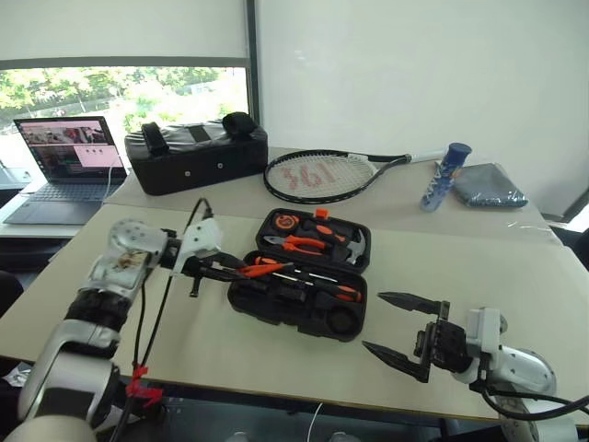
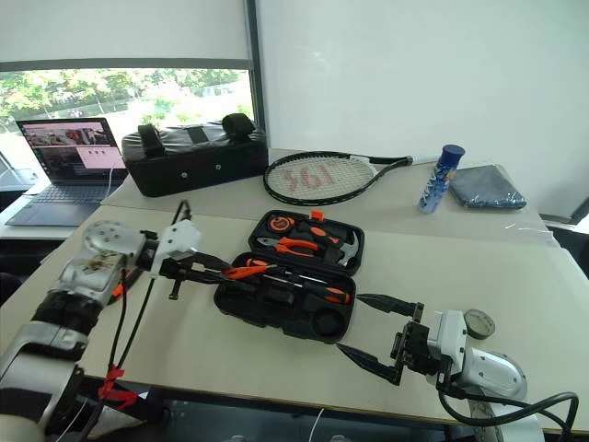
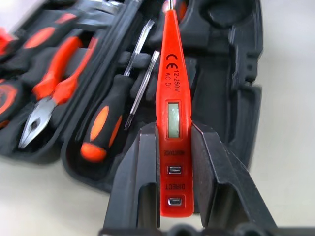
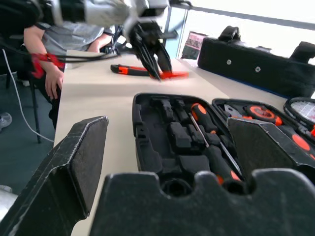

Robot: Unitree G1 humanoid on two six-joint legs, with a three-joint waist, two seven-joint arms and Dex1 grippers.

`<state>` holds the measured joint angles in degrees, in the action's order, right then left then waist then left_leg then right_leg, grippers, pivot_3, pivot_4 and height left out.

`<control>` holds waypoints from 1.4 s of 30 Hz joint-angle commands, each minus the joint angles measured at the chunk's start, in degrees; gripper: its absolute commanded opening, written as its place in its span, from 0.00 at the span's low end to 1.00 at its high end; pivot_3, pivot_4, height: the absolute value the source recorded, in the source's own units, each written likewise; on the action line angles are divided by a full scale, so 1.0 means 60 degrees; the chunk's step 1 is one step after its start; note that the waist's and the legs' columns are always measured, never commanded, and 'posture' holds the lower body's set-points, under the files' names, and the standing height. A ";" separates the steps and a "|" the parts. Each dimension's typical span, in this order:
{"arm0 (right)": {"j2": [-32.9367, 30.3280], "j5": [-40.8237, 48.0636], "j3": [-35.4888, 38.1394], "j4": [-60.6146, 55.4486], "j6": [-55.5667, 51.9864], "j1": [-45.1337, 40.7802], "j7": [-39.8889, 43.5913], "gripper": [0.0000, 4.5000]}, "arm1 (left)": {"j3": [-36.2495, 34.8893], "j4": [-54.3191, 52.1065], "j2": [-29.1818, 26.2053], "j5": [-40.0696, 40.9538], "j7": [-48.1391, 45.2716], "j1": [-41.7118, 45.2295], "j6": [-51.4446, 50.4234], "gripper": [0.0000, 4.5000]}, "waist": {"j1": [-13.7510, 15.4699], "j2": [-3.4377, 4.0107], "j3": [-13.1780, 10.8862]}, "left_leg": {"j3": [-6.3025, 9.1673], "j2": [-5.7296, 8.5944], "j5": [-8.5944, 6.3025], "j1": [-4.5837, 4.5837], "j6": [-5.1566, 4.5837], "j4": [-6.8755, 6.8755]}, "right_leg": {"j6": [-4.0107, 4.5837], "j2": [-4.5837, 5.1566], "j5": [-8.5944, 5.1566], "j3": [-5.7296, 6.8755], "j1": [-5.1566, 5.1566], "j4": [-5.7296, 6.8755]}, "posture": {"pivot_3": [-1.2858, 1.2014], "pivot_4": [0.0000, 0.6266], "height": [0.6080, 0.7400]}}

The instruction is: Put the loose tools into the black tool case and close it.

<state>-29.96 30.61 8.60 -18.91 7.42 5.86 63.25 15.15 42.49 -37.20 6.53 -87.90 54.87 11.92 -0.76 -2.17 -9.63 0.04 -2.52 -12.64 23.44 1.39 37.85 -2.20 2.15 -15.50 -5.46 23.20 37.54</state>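
between the two black fingers [image 3: 216,182] of the left gripper [image 3: 174,196] a slim orange tester [image 3: 173,118] is clamped by its butt end, near the two small buttons; the fingers are drawn together on its flat sides. the tester's tip is pointed over the black tool case [image 1: 304,304], just at that case's left edge. it is judged to be light, stiff and smooth plastic, so it could twist or slide in the pads; a hold nearer its middle would be steadier, though the end grip leaves the tip free for seating in a slot.

inside the case, two screwdrivers [image 3: 106,125] with orange-black handles are already laid in the base, pliers [image 3: 47,98] in the lid half beyond the hinge. the case lies open and flat, lid side away from the robot. the case is judged rigid and fairly heavy once filled; the lid would best be taken at its far rim for closing.

left of the case, on the table [image 1: 460,267], a utility knife [image 4: 129,70] lies loose, well apart from the case. it is judged narrow and hard, best taken across its middle.

to the right of the case, the right gripper [image 1: 402,331] is held with fingers wide apart, empty, pointing toward the case's right end.
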 commanded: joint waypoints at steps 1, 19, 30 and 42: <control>-0.0008 0.0267 0.0055 -0.0844 -0.0091 0.0227 -0.0363 1.00 | 0.0311 0.1845 0.0638 -0.0813 -0.0148 0.1051 0.1376 0.10 | -0.0036 -0.0001 -0.0001 | 0.0001 0.0003 -0.0003 0.0004 -0.0006 0.0001 | -0.0003 0.0001 -0.0001 0.0000 0.0002 -0.0006 | 0.52 0.24 1.00; -0.0006 0.0308 -0.0457 -0.2116 -0.0951 0.0439 -0.1610 1.00 | 0.1000 0.4561 0.1598 -0.3304 0.0796 0.2395 0.2703 0.10 | -0.0059 -0.0003 -0.0002 | 0.0010 0.0007 -0.0006 -0.0008 -0.0013 0.0003 | -0.0058 0.0001 -0.0029 -0.0005 -0.0006 0.0018 | 0.52 0.24 1.00; -0.0072 0.0321 -0.0516 -0.2411 -0.1314 0.0313 -0.1975 1.00 | 0.1186 0.4648 0.1732 -0.3842 0.0448 0.2457 0.3041 0.10 | -0.0043 -0.0003 -0.0001 | 0.0010 0.0008 -0.0002 -0.0025 -0.0014 0.0003 | -0.0067 0.0000 -0.0034 -0.0007 -0.0014 0.0035 | 0.52 0.24 1.00; -0.0108 0.0268 -0.0569 -0.2314 -0.1382 0.0086 -0.2044 1.00 | 0.1801 0.4756 0.1545 -0.4784 0.1130 0.2601 0.2443 0.10 | -0.0116 -0.0003 0.0000 | 0.0009 0.0009 0.0015 -0.0063 -0.0032 0.0004 | -0.0072 -0.0003 -0.0037 -0.0011 -0.0032 0.0076 | 0.52 0.24 1.00</control>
<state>-30.03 31.68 4.98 -30.98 -0.75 7.08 51.14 23.64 69.72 -26.66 -18.24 -82.51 70.87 28.23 -1.46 -2.19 -9.63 0.09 -2.46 -12.52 23.02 1.17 37.88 -2.62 2.13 -15.71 -5.53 22.98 38.01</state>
